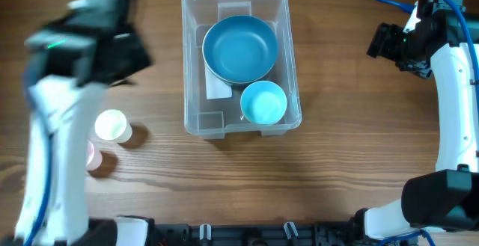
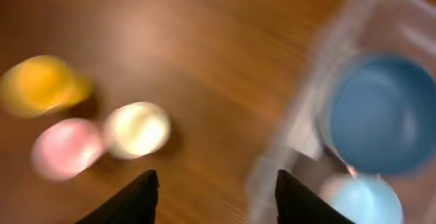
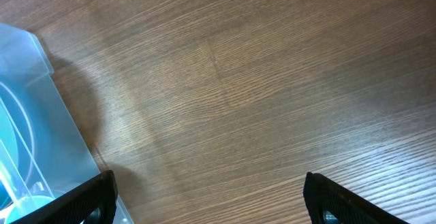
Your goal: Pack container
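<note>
The clear plastic container (image 1: 196, 66) stands at the table's middle, holding a large blue bowl (image 1: 239, 48) and a small light-blue bowl (image 1: 263, 102). It shows blurred in the left wrist view (image 2: 286, 135) and its corner in the right wrist view (image 3: 34, 115). A cream cup (image 1: 111, 125) and a pink cup (image 1: 93, 155) stand at the left. The left wrist view also shows the cream cup (image 2: 137, 129), pink cup (image 2: 65, 148) and a yellow cup (image 2: 42, 83). My left gripper (image 2: 216, 200) is open and empty above the table left of the container. My right gripper (image 3: 211, 200) is open and empty right of it.
The left arm (image 1: 52, 126) hangs blurred over the table's left side and hides the yellow cup in the overhead view. The right arm (image 1: 449, 89) stands along the right edge. Bare wood lies between the cups and the container.
</note>
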Robot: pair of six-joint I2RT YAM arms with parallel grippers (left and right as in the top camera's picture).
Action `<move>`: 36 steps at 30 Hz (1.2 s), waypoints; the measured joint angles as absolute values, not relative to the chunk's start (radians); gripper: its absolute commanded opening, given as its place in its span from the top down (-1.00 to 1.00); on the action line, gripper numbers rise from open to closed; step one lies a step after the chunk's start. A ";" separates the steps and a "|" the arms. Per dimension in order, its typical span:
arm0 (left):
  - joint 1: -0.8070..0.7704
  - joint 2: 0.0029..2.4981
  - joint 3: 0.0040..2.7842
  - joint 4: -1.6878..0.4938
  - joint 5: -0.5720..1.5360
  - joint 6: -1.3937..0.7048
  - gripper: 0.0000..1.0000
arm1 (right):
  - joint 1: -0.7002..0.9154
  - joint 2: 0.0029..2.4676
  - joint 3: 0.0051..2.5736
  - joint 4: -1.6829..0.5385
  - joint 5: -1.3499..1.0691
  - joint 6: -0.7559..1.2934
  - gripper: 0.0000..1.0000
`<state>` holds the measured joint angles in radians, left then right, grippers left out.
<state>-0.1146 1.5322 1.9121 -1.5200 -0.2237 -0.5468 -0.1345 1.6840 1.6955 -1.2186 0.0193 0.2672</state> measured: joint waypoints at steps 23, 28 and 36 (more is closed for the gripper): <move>0.216 1.588 1.044 -0.877 -0.061 -0.623 -0.12 | -0.134 1.684 1.694 -1.219 0.007 0.267 -0.78; 0.216 1.678 1.044 -0.859 -0.060 -0.620 0.56 | -0.134 1.684 1.694 -1.219 0.007 0.267 -0.78; 0.202 1.674 1.072 -0.917 -0.054 -0.596 0.92 | -0.134 1.684 1.694 -1.217 0.007 0.267 -0.77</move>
<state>0.2020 1.6745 1.0718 -0.9169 -0.0536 -0.5957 -0.1345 1.6840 1.6943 -1.2175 0.0074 0.2672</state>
